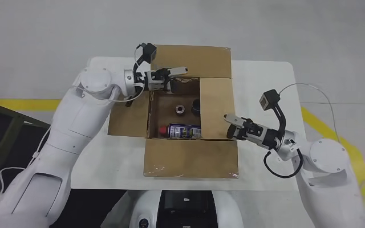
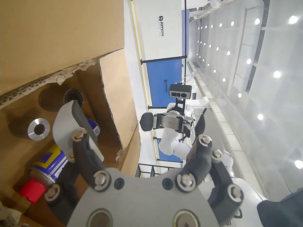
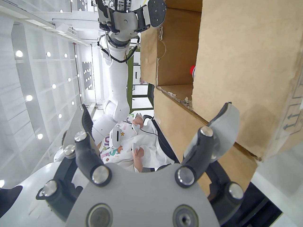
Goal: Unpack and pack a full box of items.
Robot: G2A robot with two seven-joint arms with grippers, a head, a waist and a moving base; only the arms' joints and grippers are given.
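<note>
Box point(image 1: 215, 68) of cardboard sat in the middle of the table point(image 1: 268, 74) in the top view, three flaps folded out and the right one partly covering the opening. Inside, a spray can point(image 1: 183, 131) lay on its side along the near wall, with a metal ring point(image 1: 180, 109) and a dark cup point(image 1: 197, 105) farther back. The left fingers point(image 1: 179, 70) hung apart and empty over the far left corner. The right fingers point(image 1: 231, 119), also apart and empty, were just beside the edge of the right flap, outside the opening.

In the left wrist view, one finger crossed in front of the can, and a flap's torn edge stood close by. A reach downward from there could snag that flap and drag the box. The can, round and lying on its side, would probably roll away from an off-centre pinch.

In the right wrist view, one finger looked almost against the right flap. A move toward the left could push the flap, shift the box and spoil the other arm's aim. Both arms entering the narrow opening together might collide.
</note>
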